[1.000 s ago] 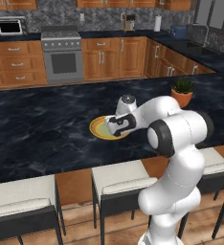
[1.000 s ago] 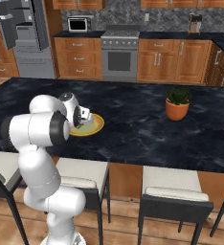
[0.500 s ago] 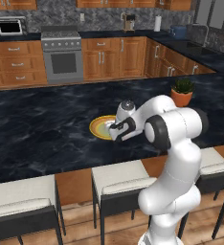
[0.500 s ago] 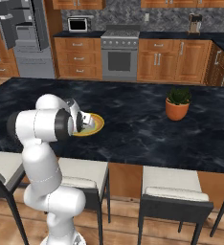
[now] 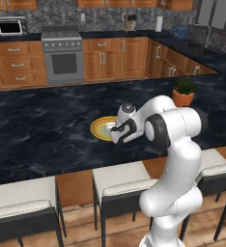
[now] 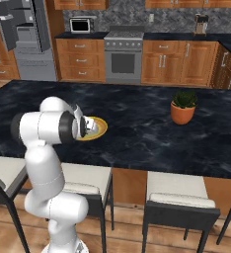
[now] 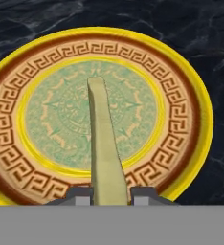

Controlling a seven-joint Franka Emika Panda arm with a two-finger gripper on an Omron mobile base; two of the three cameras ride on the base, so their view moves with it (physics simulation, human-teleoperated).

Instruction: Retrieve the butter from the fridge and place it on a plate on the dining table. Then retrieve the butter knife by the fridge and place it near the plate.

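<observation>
My gripper [image 7: 110, 194] is shut on the butter [image 7: 104, 148], a pale yellow-green stick that reaches out from between the fingertips [image 7: 80, 194] over the greenish centre of the plate [image 7: 181, 119]. The yellow plate [image 5: 99, 129] lies on the black marble dining table [image 5: 37, 130], and the gripper [image 5: 116, 137] hangs low over its near right edge. From the right base view the gripper [image 6: 90, 127] sits at the left side of the plate [image 6: 100, 127]. The grey fridge [image 6: 31, 39] stands at the far left with its upper doors open. The butter knife is out of view.
A potted plant [image 5: 183, 91] stands on the table to the right of the plate. White-cushioned stools [image 5: 120, 183] line the near side. Wooden cabinets, a stove [image 5: 64, 60] and a microwave [image 6: 79, 24] fill the far wall.
The hand has come lower and nearer to the table's front edge over the plate, still holding the butter. The plate has not moved.
</observation>
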